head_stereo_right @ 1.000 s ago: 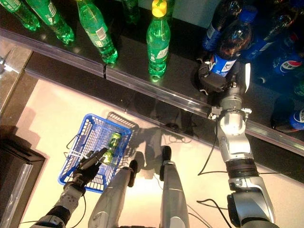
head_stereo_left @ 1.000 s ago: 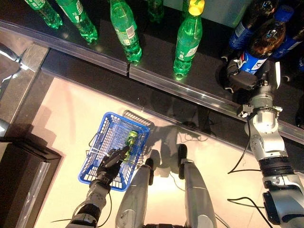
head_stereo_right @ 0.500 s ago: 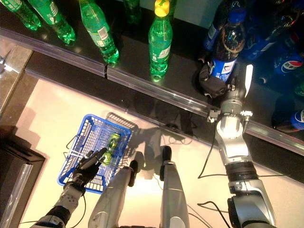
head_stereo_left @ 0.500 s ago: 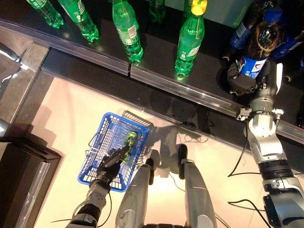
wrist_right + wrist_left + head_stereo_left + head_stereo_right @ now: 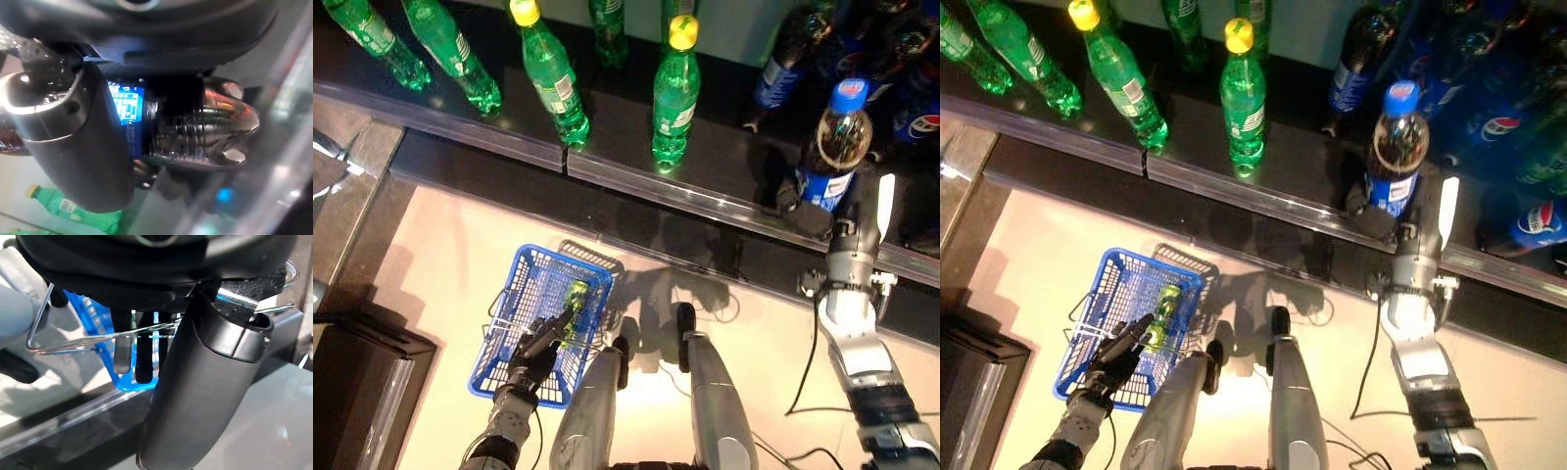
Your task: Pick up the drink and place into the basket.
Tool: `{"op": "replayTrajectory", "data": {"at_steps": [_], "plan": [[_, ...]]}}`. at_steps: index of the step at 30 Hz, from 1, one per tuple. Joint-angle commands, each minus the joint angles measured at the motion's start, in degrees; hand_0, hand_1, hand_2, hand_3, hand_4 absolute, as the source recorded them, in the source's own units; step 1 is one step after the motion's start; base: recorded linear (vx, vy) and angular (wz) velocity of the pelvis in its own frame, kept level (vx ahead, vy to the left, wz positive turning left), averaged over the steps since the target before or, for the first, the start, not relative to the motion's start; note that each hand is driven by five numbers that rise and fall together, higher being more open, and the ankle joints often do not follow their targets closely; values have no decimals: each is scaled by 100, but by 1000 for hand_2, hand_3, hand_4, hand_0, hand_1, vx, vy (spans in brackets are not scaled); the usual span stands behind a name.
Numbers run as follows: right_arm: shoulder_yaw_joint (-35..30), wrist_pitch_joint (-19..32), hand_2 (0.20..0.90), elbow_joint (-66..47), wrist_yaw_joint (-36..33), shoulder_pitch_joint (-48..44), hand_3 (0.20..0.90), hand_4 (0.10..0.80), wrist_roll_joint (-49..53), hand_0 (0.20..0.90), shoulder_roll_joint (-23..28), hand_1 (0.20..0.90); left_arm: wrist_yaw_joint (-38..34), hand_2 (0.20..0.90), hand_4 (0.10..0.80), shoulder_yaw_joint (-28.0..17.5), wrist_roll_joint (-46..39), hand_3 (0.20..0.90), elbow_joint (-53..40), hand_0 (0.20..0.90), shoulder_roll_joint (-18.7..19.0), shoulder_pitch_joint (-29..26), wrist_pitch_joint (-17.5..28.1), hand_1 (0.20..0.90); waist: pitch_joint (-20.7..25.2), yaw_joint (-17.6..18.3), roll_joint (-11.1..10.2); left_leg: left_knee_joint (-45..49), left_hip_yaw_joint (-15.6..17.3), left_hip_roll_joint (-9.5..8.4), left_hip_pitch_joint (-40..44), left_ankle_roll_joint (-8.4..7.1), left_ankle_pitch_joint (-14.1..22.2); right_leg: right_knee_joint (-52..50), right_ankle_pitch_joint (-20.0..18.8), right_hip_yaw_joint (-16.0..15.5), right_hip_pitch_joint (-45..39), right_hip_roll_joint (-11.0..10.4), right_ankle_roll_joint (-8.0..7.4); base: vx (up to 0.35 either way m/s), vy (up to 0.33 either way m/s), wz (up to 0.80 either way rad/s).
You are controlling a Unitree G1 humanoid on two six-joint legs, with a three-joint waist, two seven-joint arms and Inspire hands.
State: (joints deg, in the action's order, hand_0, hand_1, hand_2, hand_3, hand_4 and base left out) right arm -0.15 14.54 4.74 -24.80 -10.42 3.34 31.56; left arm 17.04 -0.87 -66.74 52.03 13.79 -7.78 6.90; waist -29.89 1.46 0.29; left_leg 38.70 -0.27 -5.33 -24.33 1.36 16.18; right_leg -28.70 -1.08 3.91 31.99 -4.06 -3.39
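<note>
- Up on the dark shelf, your right hand is wrapped round the lower body of the cola bottle, fingers and thumb curled on its blue label; the right wrist view shows the bottle's ribbed base past the thumb.
- The bottle stands nearly upright, blue cap up and long axis near vertical, its base close behind the clear rail that edges the shelf.
- To the robot's left of the bottle the shelf is bare as far as a green bottle with a yellow cap; more green bottles stand further left. Dark cola bottles crowd behind and to the right, so the open room lies toward the rail and the pale floor below it.
- Compared with a second ago, the cola bottle has gone from upright to slightly tipped and sits nearer the rail; the whole view has also shifted, so part of that change is the camera's.
- Down on the floor side, your left hand holds the wire handle of the blue basket, fingers hooked round it in the left wrist view.
- A green drink can lies inside the basket near its far end.
- The basket is well apart from the cola bottle, with open floor between them.
</note>
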Motion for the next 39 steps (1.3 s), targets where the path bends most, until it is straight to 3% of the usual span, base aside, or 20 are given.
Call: {"op": "replayTrajectory", "data": {"at_steps": [1,7,10,14,19,22,26,34,39], "plan": [[-879,1308,300,-1471,81,-31,200,100,-187,300,380,300,624,300,100,-59,-194,200,-872,300,33,1151,418,300,775,33,22,-350,228,-488,-155,504,-599,-198,402,-109,-488,542,248,71,21,-2],[-685,1740,300,-2048,979,800,200,100,-120,300,283,300,537,300,100,-294,-431,200,-1727,300,-5,1354,772,300,943,25,-10,-549,241,-496,154,447,-726,101,262,-26,-854,538,141,70,25,-12],[-376,1739,300,-2227,1963,1069,200,100,450,300,195,300,454,300,100,-407,-533,200,-2177,300,-13,1466,978,300,1080,-29,-42,-806,203,-468,376,376,-900,387,170,-49,-1111,501,93,65,22,-13],[177,1456,300,-2386,2849,1221,200,100,834,300,67,300,295,300,100,-453,-470,200,-2640,300,-18,1529,1004,300,1245,-135,-69,-1150,139,-435,633,289,-1168,755,62,-136,-1419,464,73,60,28,-3],[1110,674,300,-2208,3704,1111,200,100,1258,300,-54,300,397,300,100,-237,-220,200,-3110,300,39,1488,835,300,1349,-342,-52,-1688,20,-402,1030,183,-1445,1181,-9,-345,-1892,397,66,15,64,11],[1684,56,300,-1904,3828,943,200,100,1405,300,-121,300,244,300,100,91,254,200,-3534,300,119,1448,857,300,1377,-509,-19,-2010,-103,-395,1255,143,-1582,1390,-7,-521,-2147,355,67,-54,66,35],[2259,-412,300,-1204,3600,662,200,100,1582,300,-300,300,284,300,100,461,604,200,-3956,300,308,1284,553,300,1415,-743,36,-2384,-307,-396,1562,93,-1706,1539,59,-815,-2442,276,59,-57,48,43],[3126,-565,300,547,2746,-304,200,100,1378,300,-835,300,955,300,100,1332,1028,200,-5023,300,774,813,-706,300,1652,-1323,173,-3110,-782,-363,2168,-8,-1879,1911,156,-1531,-3107,62,68,-15,57,56],[3475,-429,300,1312,2204,-811,200,100,705,300,-1166,300,1353,300,100,1592,671,200,-5618,300,981,600,-1460,300,1867,-1712,212,-3337,-1099,-396,2355,4,-1887,1953,246,-1935,-3349,-92,56,42,62,58]]}}
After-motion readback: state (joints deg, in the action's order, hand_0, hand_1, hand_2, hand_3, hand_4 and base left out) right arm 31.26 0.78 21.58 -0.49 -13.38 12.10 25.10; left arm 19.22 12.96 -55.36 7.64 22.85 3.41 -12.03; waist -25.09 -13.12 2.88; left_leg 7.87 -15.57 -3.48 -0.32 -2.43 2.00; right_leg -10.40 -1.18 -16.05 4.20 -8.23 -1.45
